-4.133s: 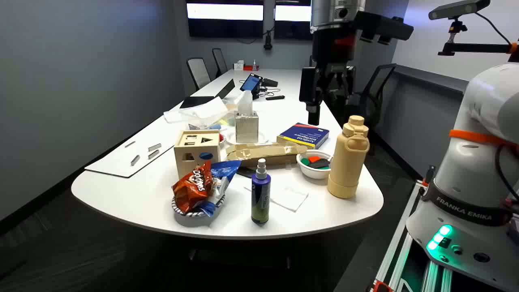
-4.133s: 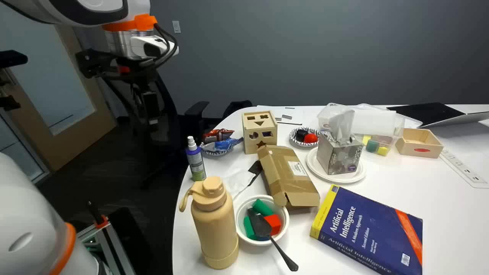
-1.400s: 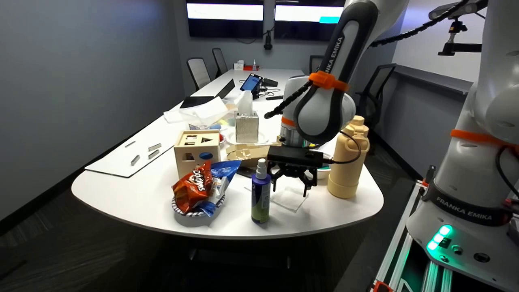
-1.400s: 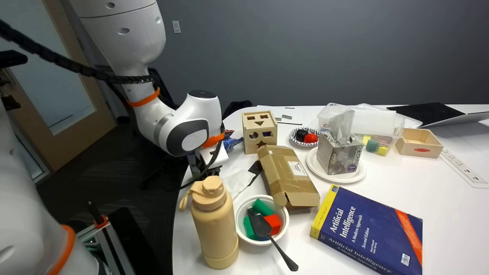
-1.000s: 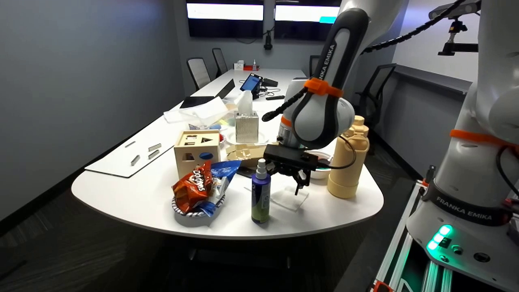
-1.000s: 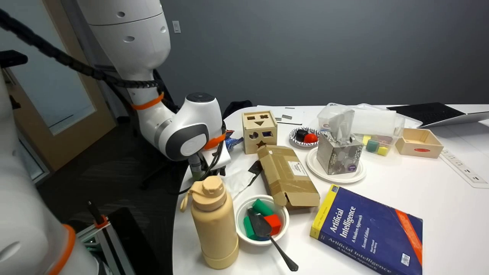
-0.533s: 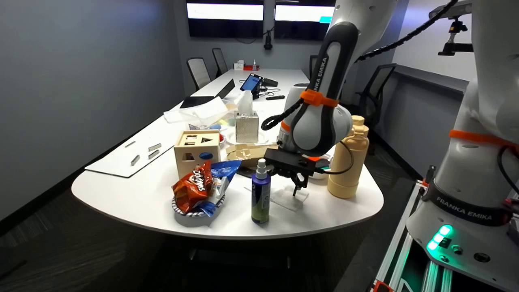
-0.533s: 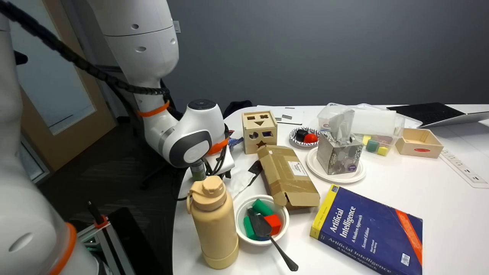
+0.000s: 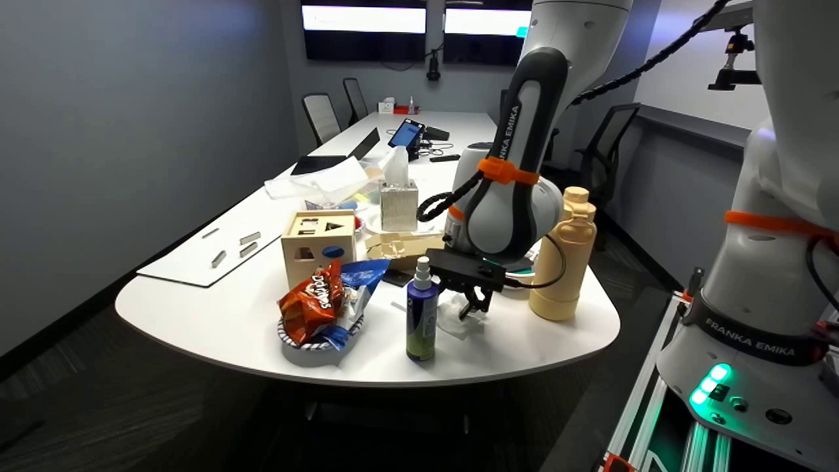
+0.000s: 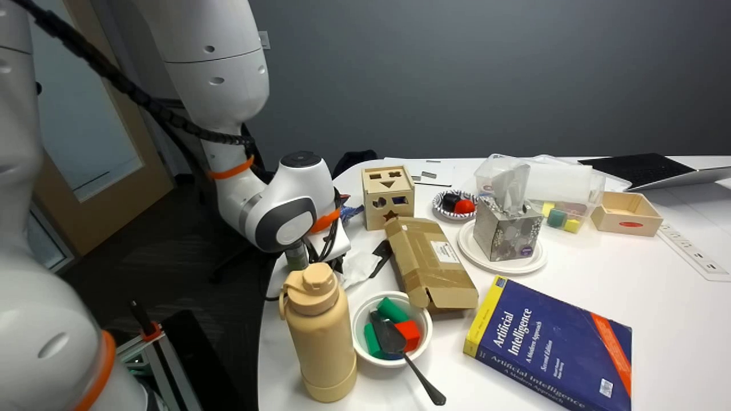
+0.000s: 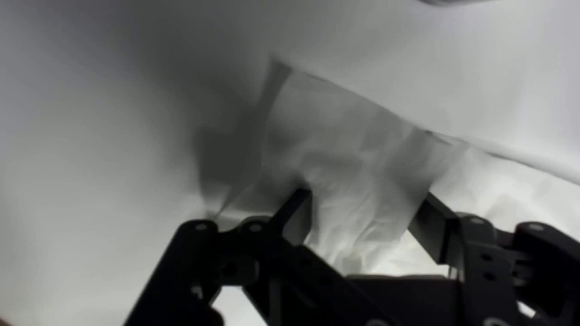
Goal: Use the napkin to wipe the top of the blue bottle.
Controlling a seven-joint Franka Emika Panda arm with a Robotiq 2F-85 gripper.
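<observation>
The napkin (image 9: pixel 452 322) lies on the table beside the blue bottle (image 9: pixel 421 321), which stands upright. The napkin is wrinkled and partly raised around my fingers. It also shows in an exterior view (image 10: pixel 358 267) and in the wrist view (image 11: pixel 349 117). My gripper (image 9: pixel 464 312) points down onto the napkin, just behind and right of the bottle. In the wrist view the gripper (image 11: pixel 365 197) has its fingers clearly apart, with bunched napkin between them. In an exterior view the arm covers most of the bottle; a lower part (image 10: pixel 296 260) shows.
A tan bottle (image 9: pixel 564 262) and a white bowl of blocks (image 10: pixel 425 337) stand close to the arm. A cardboard box (image 10: pixel 431 262), a wooden shape box (image 9: pixel 319 246) and a chip-bag basket (image 9: pixel 320 344) are nearby. The table's rounded edge (image 9: pixel 419 383) lies just beyond the blue bottle.
Over the last seconds my gripper came down from high up onto the napkin. In the last half second its visible finger moved left, toward the bottle, and the flat napkin became wrinkled.
</observation>
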